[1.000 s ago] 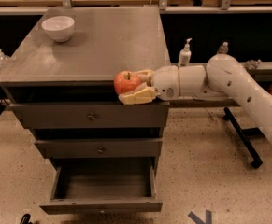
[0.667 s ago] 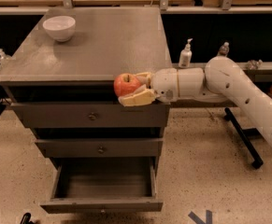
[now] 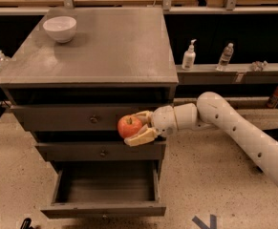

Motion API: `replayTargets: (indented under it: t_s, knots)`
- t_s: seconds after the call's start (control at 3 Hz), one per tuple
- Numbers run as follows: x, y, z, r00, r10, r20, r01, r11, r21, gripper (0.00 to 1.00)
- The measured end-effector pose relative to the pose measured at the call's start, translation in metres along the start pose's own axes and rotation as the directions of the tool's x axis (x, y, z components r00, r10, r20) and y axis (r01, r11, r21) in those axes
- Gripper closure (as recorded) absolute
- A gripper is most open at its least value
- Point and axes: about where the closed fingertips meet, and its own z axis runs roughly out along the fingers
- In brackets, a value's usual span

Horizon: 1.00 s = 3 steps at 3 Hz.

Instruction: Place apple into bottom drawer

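Carrying: gripper (image 3: 133,128) pinches apple (image 3: 130,126) below worktop (image 3: 105,46) front edge, right. Next you lower into open bottom drawer (image 3: 105,209).

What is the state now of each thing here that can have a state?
apple: held in the air
gripper: shut on apple, in front of the cabinet
top drawer: shut
middle drawer: shut
bottom drawer: open
bowl: upright, on the cabinet
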Motion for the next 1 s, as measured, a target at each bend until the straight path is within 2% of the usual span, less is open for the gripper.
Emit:
replayTargets:
  t_s: [0.33, 0.67, 1.0]
  knots:
    - [0.009, -0.001, 0.001, 1.000, 0.006, -0.002, -0.006, 1.0000, 0.007, 1.00]
    - [0.083, -0.007, 0.006, 0.998, 0.058, -0.019, -0.057, 0.9964, 0.063, 1.00]
    - [0.139, 0.000, 0.012, 0.998, 0.067, -0.006, -0.066, 0.9927, 0.101, 1.00]
